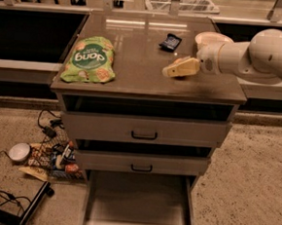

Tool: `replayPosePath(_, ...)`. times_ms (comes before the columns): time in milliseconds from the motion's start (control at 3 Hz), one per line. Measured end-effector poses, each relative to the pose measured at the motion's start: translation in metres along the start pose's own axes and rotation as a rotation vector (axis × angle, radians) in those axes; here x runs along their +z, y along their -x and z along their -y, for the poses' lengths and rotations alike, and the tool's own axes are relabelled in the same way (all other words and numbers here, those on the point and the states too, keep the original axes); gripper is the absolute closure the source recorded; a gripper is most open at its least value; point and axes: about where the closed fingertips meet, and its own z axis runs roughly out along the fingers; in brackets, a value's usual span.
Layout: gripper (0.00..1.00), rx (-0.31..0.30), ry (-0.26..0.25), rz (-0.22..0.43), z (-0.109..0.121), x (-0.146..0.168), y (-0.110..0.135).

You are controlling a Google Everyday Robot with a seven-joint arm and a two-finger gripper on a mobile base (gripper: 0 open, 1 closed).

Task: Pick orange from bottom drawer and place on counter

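Note:
My gripper point(177, 69) hovers just above the right part of the counter point(135, 55), with the cream arm point(253, 55) reaching in from the right. Only a sliver of the orange shows; the spot on the counter where it lay is covered by the gripper. The bottom drawer point(139, 202) is pulled out towards me and its flat floor is bare.
A green snack bag point(89, 59) lies on the counter's left side. A dark packet point(171, 41) and a white bowl point(210, 39) sit at the back right. The two upper drawers point(144, 132) are nearly closed. Cables and clutter point(50, 156) lie on the floor at the left.

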Motion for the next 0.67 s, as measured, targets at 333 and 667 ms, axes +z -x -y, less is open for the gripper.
replayPosePath(333, 0.00, -0.102, 0.006, -0.023, 0.011, -0.041, 0.048)
replayPosePath(667, 0.00, -0.145, 0.028, -0.042, 0.030, -0.086, 0.071)
